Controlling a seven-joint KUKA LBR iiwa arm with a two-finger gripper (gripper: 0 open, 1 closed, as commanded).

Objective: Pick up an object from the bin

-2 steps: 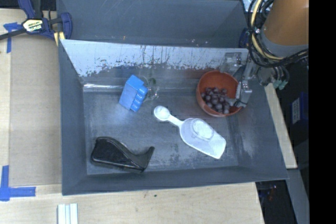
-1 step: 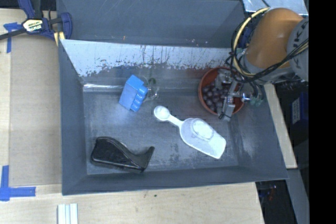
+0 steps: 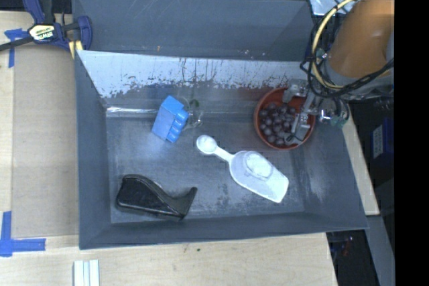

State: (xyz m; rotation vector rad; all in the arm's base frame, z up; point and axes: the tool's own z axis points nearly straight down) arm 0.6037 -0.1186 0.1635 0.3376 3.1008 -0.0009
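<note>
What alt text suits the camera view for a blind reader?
The gripper hangs over a red bowl of dark balls at the right of the grey bin. A blue block, white scoop and black object lie left of it.

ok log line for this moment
tool: over red bowl of dark balls, right side of bin | untouched: blue block, white scoop, black wedge

The bin (image 3: 94,164) was dull grey, its back wall streaked and flecked with reddish-brown marks under a paler band. The bowl (image 3: 259,120) was dark red, and the small balls (image 3: 273,122) in it were dark purple, almost black. The block (image 3: 170,118) was light blue, the scoop (image 3: 253,173) plain white, the wedge (image 3: 151,197) glossy black. The cover (image 3: 362,37) on the arm was orange, with yellow and black cables (image 3: 326,27) beside it
</note>
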